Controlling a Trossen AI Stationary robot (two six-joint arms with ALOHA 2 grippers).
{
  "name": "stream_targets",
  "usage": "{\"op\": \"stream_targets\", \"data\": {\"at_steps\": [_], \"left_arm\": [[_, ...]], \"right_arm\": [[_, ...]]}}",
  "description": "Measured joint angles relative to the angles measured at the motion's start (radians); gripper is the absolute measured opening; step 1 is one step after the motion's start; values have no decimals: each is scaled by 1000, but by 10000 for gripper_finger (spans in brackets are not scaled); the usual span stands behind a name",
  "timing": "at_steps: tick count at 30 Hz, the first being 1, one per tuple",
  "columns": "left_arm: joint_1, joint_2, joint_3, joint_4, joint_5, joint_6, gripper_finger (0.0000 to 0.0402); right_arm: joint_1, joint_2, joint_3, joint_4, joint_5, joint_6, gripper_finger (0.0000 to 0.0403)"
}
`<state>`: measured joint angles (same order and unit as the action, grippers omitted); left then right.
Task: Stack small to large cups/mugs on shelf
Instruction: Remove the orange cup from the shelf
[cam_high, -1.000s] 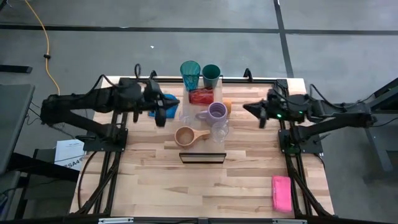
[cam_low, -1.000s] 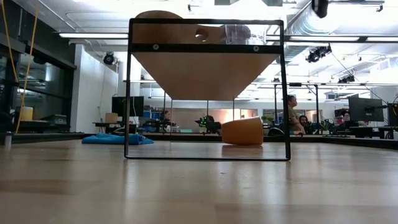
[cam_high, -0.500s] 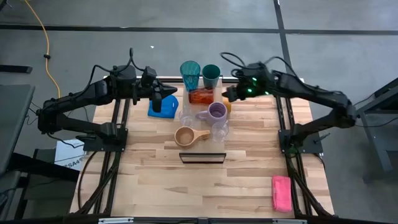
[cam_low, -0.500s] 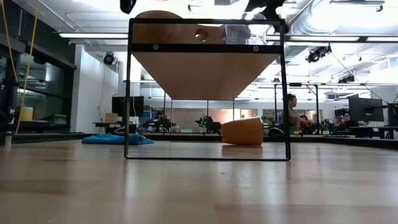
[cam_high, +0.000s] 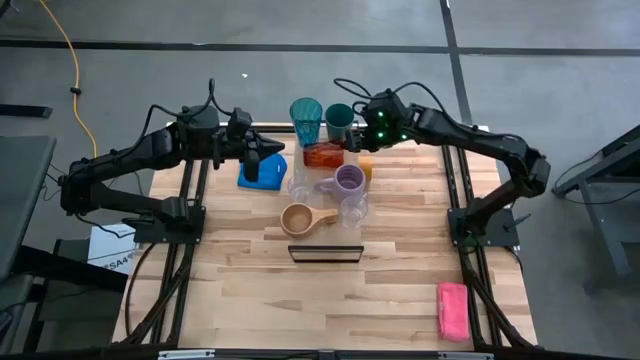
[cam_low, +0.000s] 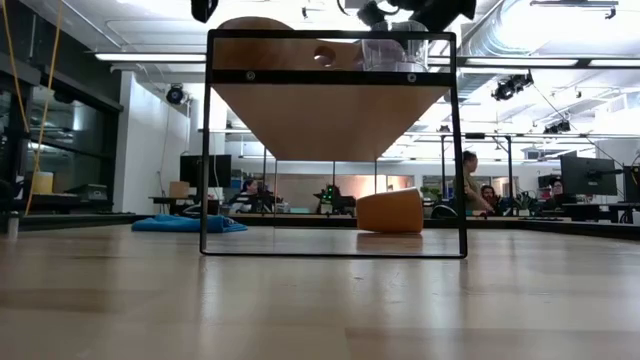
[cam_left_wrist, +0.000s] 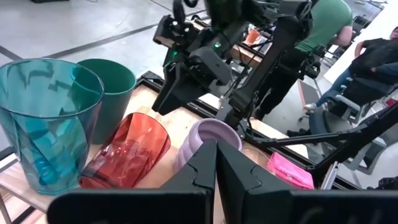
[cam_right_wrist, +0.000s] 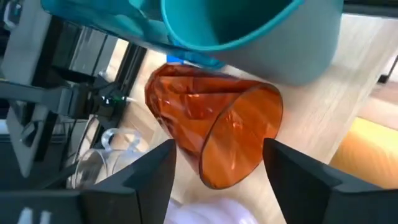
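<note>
We see the red cup (cam_right_wrist: 214, 134) lying on its side on the shelf (cam_high: 315, 188), beside the green cup (cam_high: 339, 121). Our right end effector (cam_right_wrist: 217, 168) hovers above it, fingers spread. Our left end effector (cam_high: 256, 165), fingers together, waits over the blue cloth (cam_high: 244, 177) on the bench (cam_high: 250, 290).

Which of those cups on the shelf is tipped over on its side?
The red cup, beside the upright teal tumbler and dark green cup.

In the low view, the shelf (cam_low: 330, 110) hides most of the cups, but not the orange one (cam_low: 390, 211).
</note>
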<state>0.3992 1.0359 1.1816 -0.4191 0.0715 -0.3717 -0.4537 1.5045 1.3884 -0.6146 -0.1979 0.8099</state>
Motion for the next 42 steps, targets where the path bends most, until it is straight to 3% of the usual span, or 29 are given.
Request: {"op": "stream_targets", "data": {"at_steps": [8,20,36,42], "left_arm": [[0,0,0,1,-2,-5,0],[0,0,0,-1,-4,-25,0],[0,0,0,-2,-4,-23,0],[0,0,0,-2,-4,-24,0]], "right_arm": [[-4,60,0,55,-70,9,210],[-4,81,0,108,-79,30,202],[7,91,0,131,-60,47,19],[24,90,1,136,-76,63,7]]}}
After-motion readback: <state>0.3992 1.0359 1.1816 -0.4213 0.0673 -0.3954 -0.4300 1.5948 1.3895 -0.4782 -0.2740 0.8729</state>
